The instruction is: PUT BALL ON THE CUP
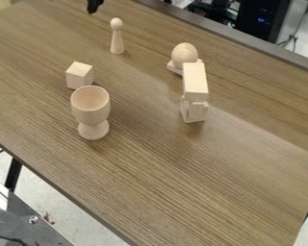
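The black gripper (pixel 93 9) hangs at the top edge of the camera view, left of the middle, above the far part of the wooden table (pixel 163 168); only its lower end shows, and whether it is wide or narrow cannot be told. The ball (pixel 185 53), pale wood and slightly egg-shaped, sits toward the upper right of the table on a flat wooden piece (pixel 174 68), well apart from the gripper. The cup (pixel 91 104), a wooden goblet with a round foot, stands upright in the left half of the view, its mouth facing up and its hollow bare, so the ball is not on it. Just beside the cup, on its far side, lies a wooden cube (pixel 79 76). Farther back, between the gripper and the cup in depth, a slim peg figure (pixel 117 42) with a round head stands upright. Nearer the camera than the ball, a long wooden block (pixel 195 82) rests on top of a smaller notched block (pixel 194 111), and in the view it overlaps the flat piece under the ball; whether they touch cannot be told. Past the far edge of the table, at the upper right, is a black case (pixel 264 19) with small blue lights, and at the lower left a metal frame (pixel 29 226) stands near the table's edge
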Robot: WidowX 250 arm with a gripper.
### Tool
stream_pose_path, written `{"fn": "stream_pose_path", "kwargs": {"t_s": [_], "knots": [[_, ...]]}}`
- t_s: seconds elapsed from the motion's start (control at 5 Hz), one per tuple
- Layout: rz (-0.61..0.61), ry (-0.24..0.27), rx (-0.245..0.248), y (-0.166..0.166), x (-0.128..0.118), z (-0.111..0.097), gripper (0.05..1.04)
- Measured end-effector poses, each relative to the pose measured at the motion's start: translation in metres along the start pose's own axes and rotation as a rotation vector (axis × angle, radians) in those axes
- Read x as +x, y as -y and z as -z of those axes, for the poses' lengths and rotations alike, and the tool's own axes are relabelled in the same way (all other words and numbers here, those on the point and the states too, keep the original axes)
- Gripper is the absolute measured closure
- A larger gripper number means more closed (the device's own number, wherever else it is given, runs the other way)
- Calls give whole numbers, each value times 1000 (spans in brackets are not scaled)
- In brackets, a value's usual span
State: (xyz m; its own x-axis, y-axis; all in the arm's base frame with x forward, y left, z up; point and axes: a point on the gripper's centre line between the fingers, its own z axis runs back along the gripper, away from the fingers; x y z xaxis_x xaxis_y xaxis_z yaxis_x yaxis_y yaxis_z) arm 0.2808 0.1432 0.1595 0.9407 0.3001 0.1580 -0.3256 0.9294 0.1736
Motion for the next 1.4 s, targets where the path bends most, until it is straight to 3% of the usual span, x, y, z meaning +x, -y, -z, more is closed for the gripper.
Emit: {"fn": "stream_pose_path", "kwargs": {"t_s": [0.2,0.4,0.6,1.0,1.4], "knots": [[4,-33,-7,2,-3,10,84],[-27,-15,-45,11,3,15,84],[-27,-30,-95,29,7,29,84],[-51,27,-144,64,12,34,84],[67,54,-144,109,25,37,84]]}}
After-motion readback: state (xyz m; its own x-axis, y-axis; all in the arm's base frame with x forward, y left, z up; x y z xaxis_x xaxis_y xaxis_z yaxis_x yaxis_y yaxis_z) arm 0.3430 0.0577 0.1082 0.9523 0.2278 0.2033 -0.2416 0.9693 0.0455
